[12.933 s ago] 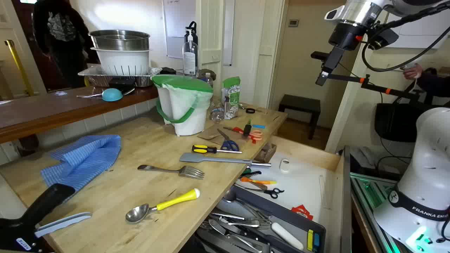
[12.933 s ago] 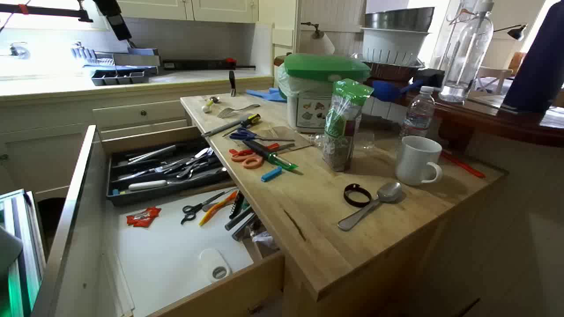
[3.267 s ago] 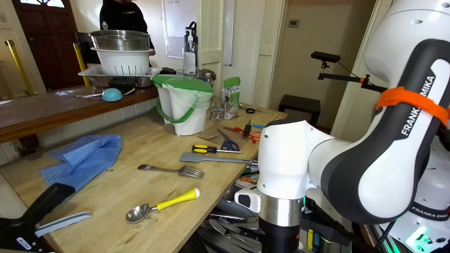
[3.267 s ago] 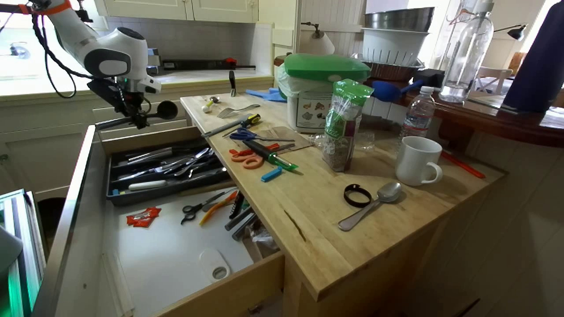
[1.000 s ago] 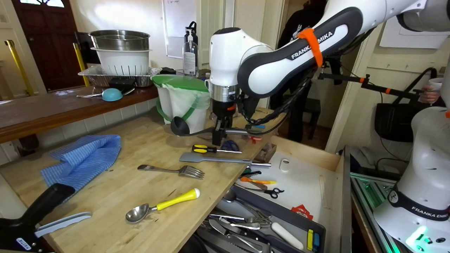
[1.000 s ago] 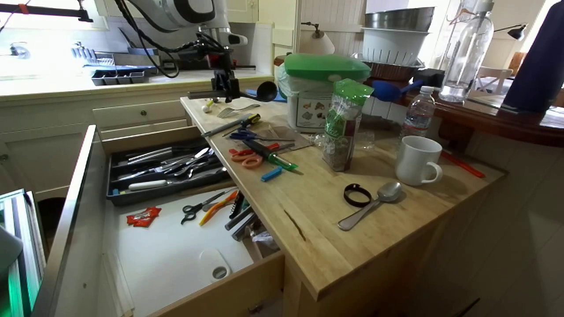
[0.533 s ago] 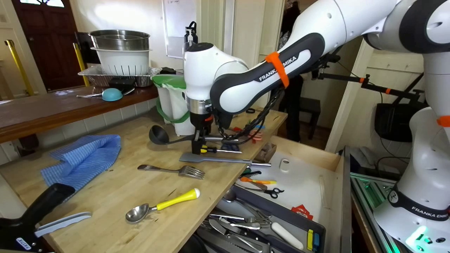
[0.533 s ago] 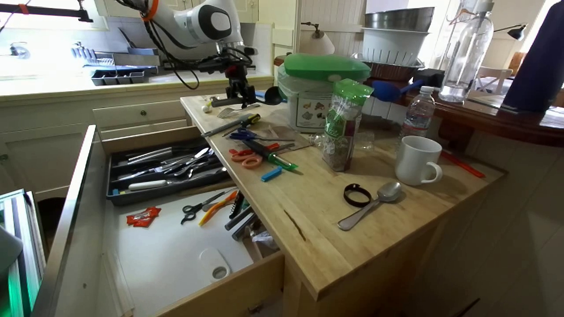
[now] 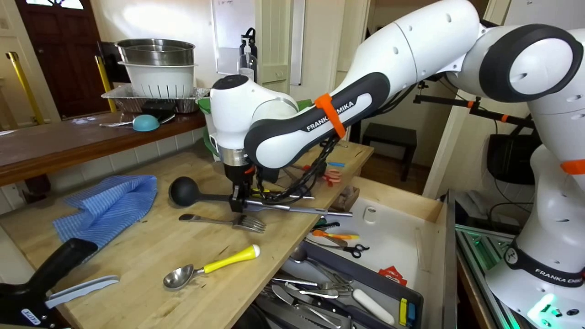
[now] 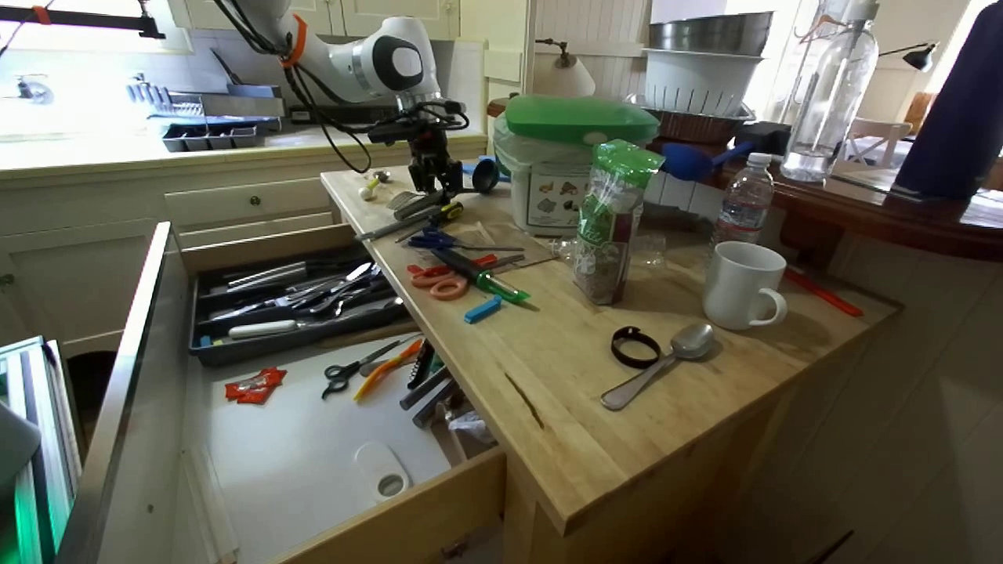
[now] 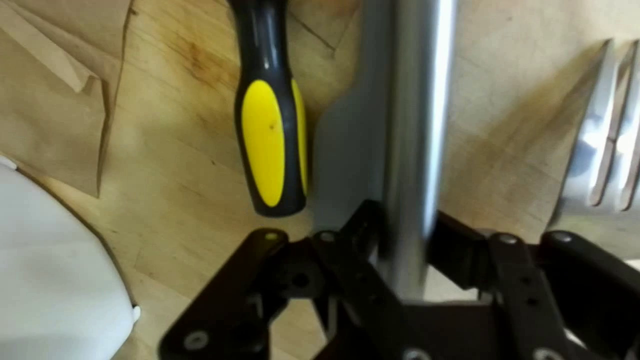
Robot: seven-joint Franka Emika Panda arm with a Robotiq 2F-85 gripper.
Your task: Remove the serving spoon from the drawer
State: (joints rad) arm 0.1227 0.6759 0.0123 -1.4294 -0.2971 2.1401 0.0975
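— Painted all one colour?
— No, runs glossy white along the arm (image 9: 388,50), with a white disc (image 9: 540,66) set inside a thick black ring (image 9: 497,64).
— Marked with any name?
— Reads FRANK and MIKA on a black panel (image 9: 320,122), split by an orange band (image 9: 330,115). Wears a second band (image 9: 573,167), orange too, nearer the base (image 9: 512,283). Shows white lettering (image 9: 558,278) again there, above a green glow (image 9: 546,302).
— Bare metal anywhere?
— Has a silver collar (image 9: 234,156), then turns black below, with an orange-red fleck (image 9: 249,170). Trails bundled black cables (image 9: 318,165). Ends in black jaws, studded with pale round screw heads (image 11: 196,340).
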